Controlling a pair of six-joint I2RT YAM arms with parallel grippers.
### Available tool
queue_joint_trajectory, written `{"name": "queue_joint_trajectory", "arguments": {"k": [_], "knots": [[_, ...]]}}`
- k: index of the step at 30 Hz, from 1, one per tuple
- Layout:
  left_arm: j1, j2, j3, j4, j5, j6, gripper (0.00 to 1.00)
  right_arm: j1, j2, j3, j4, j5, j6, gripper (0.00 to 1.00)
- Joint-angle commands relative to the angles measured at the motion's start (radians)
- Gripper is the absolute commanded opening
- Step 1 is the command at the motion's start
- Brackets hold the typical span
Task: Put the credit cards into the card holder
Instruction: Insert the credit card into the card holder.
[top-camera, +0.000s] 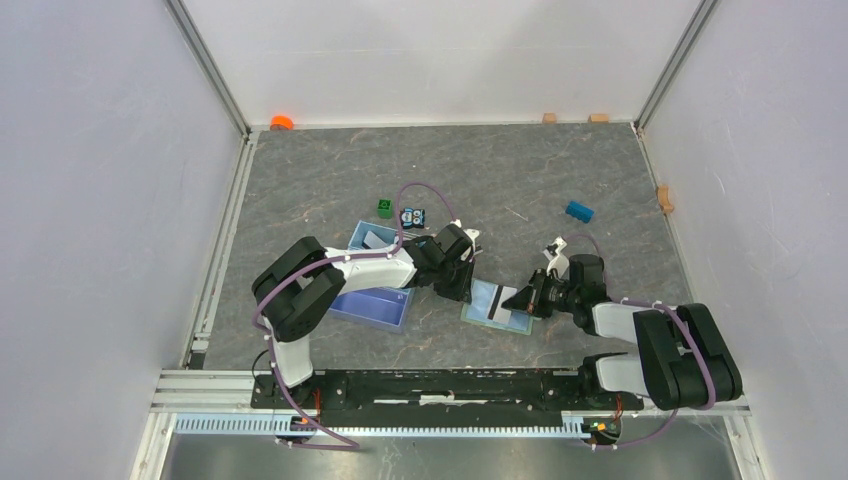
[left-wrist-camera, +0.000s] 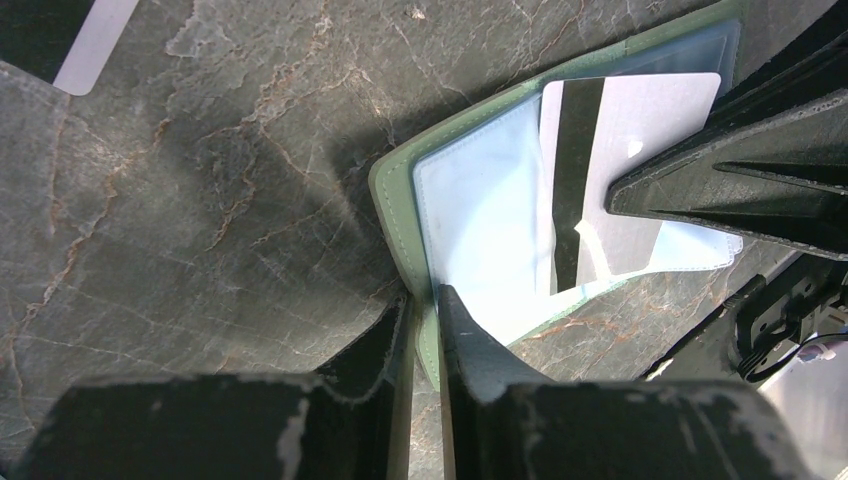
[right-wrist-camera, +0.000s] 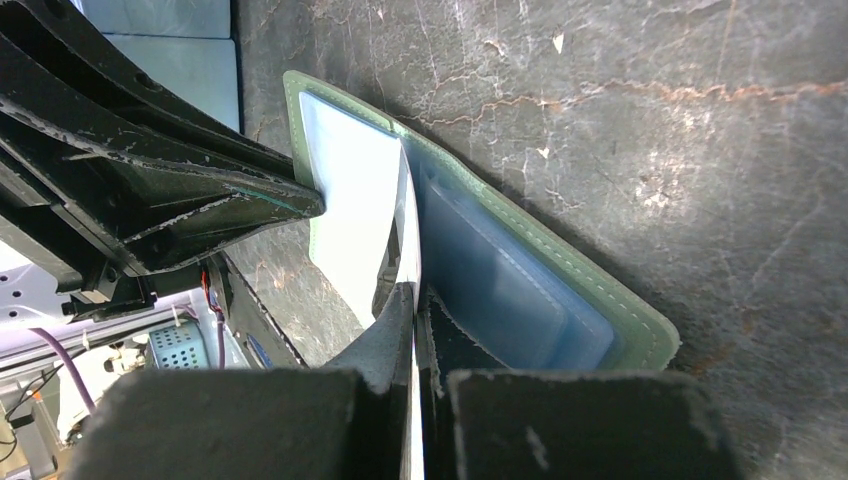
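Marble tabletop (top-camera: 520, 170) | left end effector (left-wrist-camera: 425, 300) pinching card holder (left-wrist-camera: 480, 230) edge | right end effector (right-wrist-camera: 415, 295) clamps credit card (left-wrist-camera: 645, 120)

Matt marbled table (left-wrist-camera: 200, 200), stitched leather-look card holder (left-wrist-camera: 392, 215), glossy plastic sleeves (left-wrist-camera: 480, 230), scuffed black jaws

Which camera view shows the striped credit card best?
The left wrist view: the striped credit card lies face-on, its dark stripe plain, over the open card holder. The right wrist view shows only its thin edge in the right gripper. The top view shows it tiny.
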Motion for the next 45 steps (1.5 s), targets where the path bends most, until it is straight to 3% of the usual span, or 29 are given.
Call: {"name": "queue_joint_trajectory", "arguments": {"k": [1,21,45], "knots": [[0.001,0.025,0.017,-0.021,0.003,0.024,0.18,0.020,0.038,-0.024,-0.175,0.130,-0.076,0.00],[0.018,0.019,0.017,-0.027,0.007,0.035,0.16,0.020,0.072,0.024,-0.308,0.115,-0.123,0.00],[0.021,0.023,0.010,0.006,0.065,0.034,0.15,0.059,0.128,0.022,-0.213,0.103,-0.057,0.00]]}}
